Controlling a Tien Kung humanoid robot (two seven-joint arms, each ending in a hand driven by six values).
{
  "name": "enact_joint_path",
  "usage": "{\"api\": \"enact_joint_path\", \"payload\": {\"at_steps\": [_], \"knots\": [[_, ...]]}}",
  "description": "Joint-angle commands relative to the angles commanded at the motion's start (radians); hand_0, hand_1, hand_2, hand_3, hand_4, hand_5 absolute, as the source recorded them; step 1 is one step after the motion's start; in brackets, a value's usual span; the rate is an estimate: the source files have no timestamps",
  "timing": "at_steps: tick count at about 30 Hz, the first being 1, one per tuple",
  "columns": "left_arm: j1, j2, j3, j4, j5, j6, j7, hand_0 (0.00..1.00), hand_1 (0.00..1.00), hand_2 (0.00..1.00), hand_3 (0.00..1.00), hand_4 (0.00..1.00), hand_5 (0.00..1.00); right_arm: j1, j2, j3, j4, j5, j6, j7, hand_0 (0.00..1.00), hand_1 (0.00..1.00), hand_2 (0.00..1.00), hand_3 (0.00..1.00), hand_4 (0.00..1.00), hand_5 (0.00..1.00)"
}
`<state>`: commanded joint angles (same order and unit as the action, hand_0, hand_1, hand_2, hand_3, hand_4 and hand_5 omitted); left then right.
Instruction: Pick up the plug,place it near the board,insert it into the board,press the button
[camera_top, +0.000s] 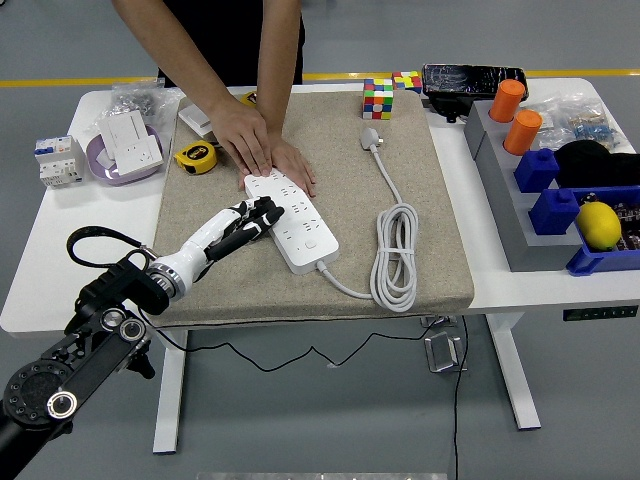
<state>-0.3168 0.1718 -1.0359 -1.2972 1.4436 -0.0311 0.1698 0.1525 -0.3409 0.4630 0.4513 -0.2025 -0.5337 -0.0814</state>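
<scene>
**Left robot hand at the power strip, person steadying its far end**

The left robot hand (248, 222) reaches in from the near-left corner of the worktop (70, 250) and lies over the near-left side of the white power strip (300, 228), its dark fingers (268, 212) curled together above the strip's sockets. Whether a plug sits beneath them cannot be told. The black left arm (90, 340) runs back past the near edge, a thin black wire trailing under it.

The power strip lies diagonally on a beige mat (330, 180) that covers the middle of the worktop. Its round button (310, 243) sits toward the strip's near end, uncovered. A person stands at the far edge; both of the person's hands (262, 150) rest flat on the mat, the fingertips pressing on the strip's far end.

The strip's white cable (394, 255) leaves the near end, loops into a coil near the mat's right edge, and runs up to its own white plug (371, 138), which lies free on the mat toward the far edge.

A yellow tape measure (195, 156) lies at the mat's far-left corner, just beside the person's hand. Two colour cubes (385, 95) stand at the far edge. Toward the right edge a grey stand (520, 230) carries orange cylinders (514, 115) and blue blocks (545, 185); a lemon (598, 224) lies in a blue bin beside it.
</scene>
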Motion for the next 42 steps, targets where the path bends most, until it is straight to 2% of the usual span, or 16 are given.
{"api": "enact_joint_path", "payload": {"at_steps": [14,24,33,42], "knots": [[-0.068,0.010,0.063,0.032,0.026,0.000,0.004,0.998,0.998,0.996,0.996,0.998,0.998,0.002,-0.002,-0.004,0.000,0.001,0.000,-0.001,0.933,0.898,0.827,0.830,0.998,0.998],[-0.094,0.016,0.090,0.037,0.069,0.010,0.001,0.998,0.998,0.991,0.991,0.998,0.998,0.003,-0.006,-0.009,-0.002,0.003,0.000,-0.001,0.933,0.897,0.827,0.829,0.998,0.998],[-0.113,0.021,0.095,0.043,0.144,0.015,0.000,0.998,0.998,0.990,0.988,0.998,0.998,0.003,-0.007,-0.008,-0.002,0.002,0.000,-0.001,0.933,0.897,0.826,0.830,0.998,0.998],[-0.131,0.028,0.113,0.042,0.260,0.017,-0.001,0.998,0.998,0.983,0.982,0.998,0.998,0.003,-0.007,-0.005,-0.003,0.004,-0.001,-0.001,0.933,0.897,0.826,0.829,0.998,0.998]]}}
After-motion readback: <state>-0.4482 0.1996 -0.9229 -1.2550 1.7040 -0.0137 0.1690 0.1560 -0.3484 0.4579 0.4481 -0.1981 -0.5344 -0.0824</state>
